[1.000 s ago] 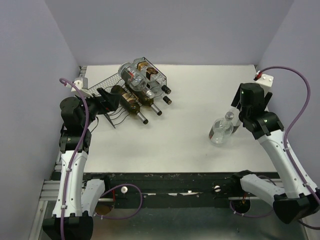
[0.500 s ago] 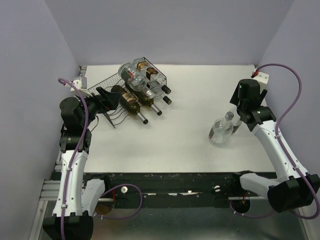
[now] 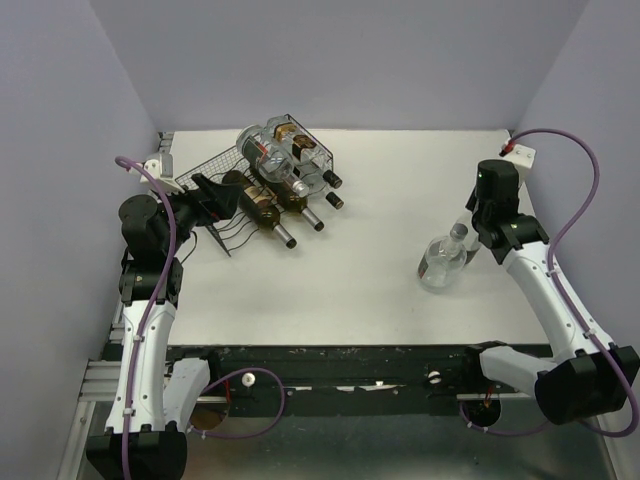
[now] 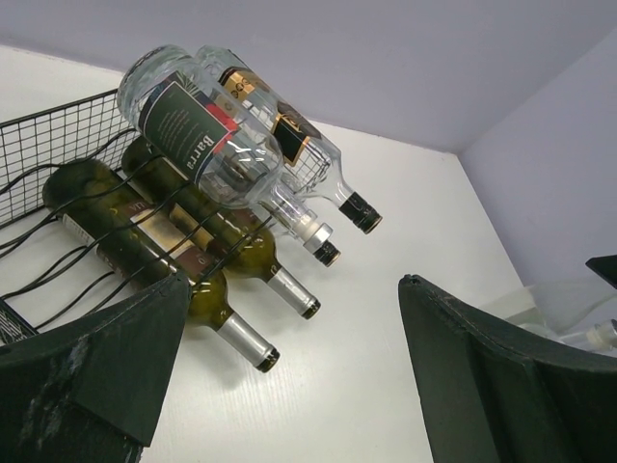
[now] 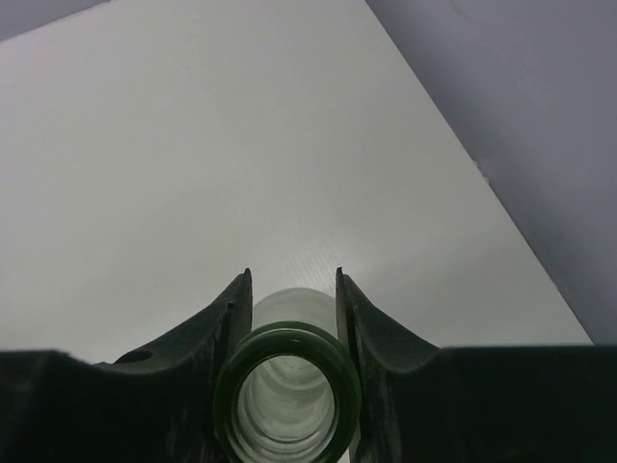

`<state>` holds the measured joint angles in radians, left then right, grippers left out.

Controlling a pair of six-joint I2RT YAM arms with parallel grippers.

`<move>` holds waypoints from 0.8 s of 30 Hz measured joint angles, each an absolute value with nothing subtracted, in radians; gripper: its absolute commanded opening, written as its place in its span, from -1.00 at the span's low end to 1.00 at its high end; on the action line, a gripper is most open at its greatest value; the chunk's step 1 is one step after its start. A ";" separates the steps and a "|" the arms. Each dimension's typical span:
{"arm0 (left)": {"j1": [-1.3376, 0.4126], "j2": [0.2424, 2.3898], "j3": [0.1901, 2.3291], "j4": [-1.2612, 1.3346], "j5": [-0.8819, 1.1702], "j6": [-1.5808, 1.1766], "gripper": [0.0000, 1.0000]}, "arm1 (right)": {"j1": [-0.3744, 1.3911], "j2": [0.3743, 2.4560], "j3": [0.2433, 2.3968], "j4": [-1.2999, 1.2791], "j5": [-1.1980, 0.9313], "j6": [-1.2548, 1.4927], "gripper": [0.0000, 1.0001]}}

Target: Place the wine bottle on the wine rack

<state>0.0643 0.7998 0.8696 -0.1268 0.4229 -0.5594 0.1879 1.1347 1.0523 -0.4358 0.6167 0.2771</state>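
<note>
Top external: the wine bottle [image 3: 438, 265] is sitting on the bench [image 3: 370, 230] at the right, well apart from the wine rack [image 3: 212, 165] at the left, which is cradling five other bottles [image 3: 270, 160].

Left wrist: the left tool [image 4: 294, 282] is gaping empty, facing those bottles' necks.

Right wrist: the right tool [image 5: 292, 280] is clamping the wine bottle's neck.

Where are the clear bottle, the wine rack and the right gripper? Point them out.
clear bottle [image 3: 438, 266]: top view, on its round glass body.
wine rack [image 4: 53, 135]: left wrist view, on its bare mesh panel.
right gripper [image 5: 292, 282]: right wrist view, midway between its fingertips, which flank the bottle's neck.
</note>
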 measured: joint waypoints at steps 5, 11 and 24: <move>0.064 0.800 0.868 -0.122 0.425 -0.564 0.99 | 0.187 1.137 1.053 -0.418 0.567 0.259 -0.99; 0.064 0.799 0.867 -0.121 0.443 -0.564 0.98 | 0.181 1.148 1.063 -0.384 0.384 0.262 -0.99; 0.064 0.815 0.866 -0.111 0.500 -0.565 0.98 | 0.184 1.219 1.157 -0.345 -0.051 0.395 -0.99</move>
<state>0.0643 0.8154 0.8661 -0.1112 0.5003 -0.5652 0.1837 1.2186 1.1568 -0.3450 -0.0505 0.3946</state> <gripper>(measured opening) 0.993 0.435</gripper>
